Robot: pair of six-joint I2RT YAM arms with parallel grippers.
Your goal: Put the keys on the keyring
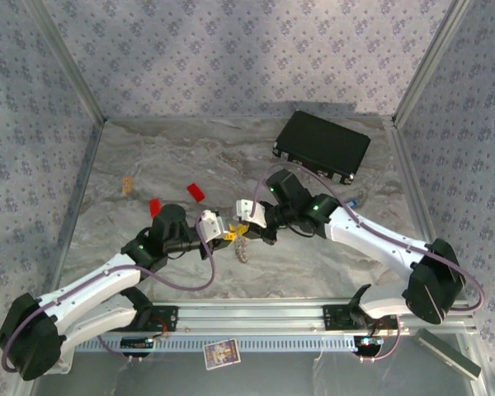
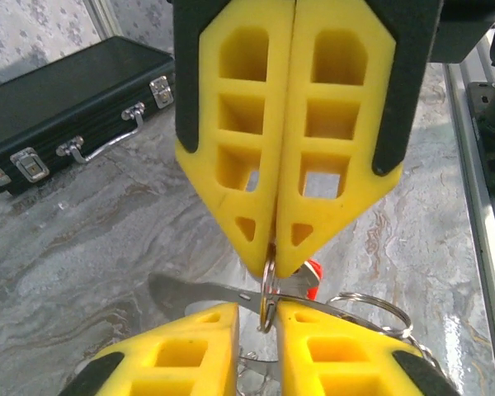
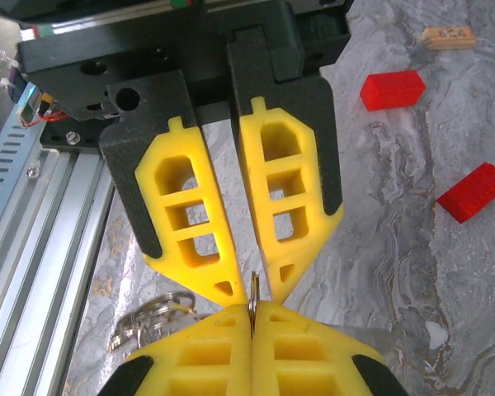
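Right at the tips, the right gripper (image 3: 252,320) has its yellow fingers pressed flat together, clamped on a thin ring (image 2: 268,285) of bright wire seen edge-on. The left gripper (image 2: 258,313) meets it nose to nose. Its fingers stand a little apart with that ring in the gap, and I cannot tell whether they touch it.

From the left wrist, a key (image 2: 312,276) shows just behind the ring, with a red-orange plastic head and a flat silvery blade reaching to the left. The right wrist view hides this key behind the fingers. Both wrist views catch the keyring (image 2: 371,307) low beside the tips, as overlapping wire loops with a bit of chain. Whether the pinched ring belongs to it is unclear.

All four fingers are ribbed yellow wedges with cut-out windows, set in matte black holders.

Farther out, the left wrist view shows a black case (image 2: 74,91) with metal latches and a handle. The right wrist view instead takes in two red studded blocks (image 3: 393,89) and a small tan piece (image 3: 448,35), plus the aluminium rail (image 3: 58,214). From above, the arms meet in a V over the grey marbled table (image 1: 165,157), walled by patterned fabric (image 1: 231,49).
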